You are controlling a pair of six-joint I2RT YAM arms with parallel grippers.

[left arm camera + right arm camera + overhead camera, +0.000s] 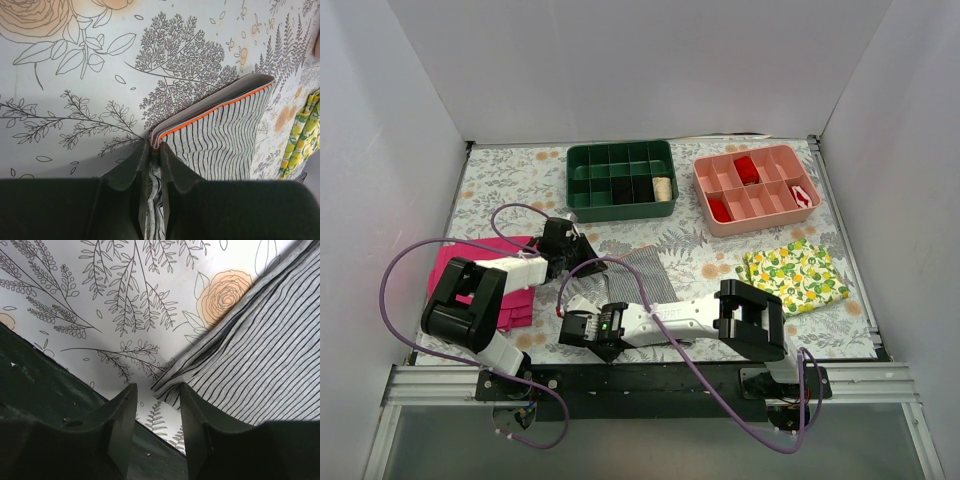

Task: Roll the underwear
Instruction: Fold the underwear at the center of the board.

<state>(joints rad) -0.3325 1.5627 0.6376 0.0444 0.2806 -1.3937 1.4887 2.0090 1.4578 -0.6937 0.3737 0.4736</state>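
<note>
Left gripper (154, 149): fingers pinched shut on orange-trimmed waistband corner of underwear (220, 135), layers stacked.
Right gripper (156, 390): fingers narrowly parted, holding nothing; striped hem corner just at tips, contact unclear.
Underwear: folded flat on table (75, 290), near middle, between both grippers.
Handling (judged): light, thin, limp knit; no stiffness, likely to sag and bunch if lifted by one point; layers may slide apart.
Best hold (judged): two corners of one edge, all layers pinched, cloth kept taut while rolling.

Green tray (588, 190), pink tray (720, 158), magenta cloth (518, 305), lemon-print cloth (792, 275).
</note>
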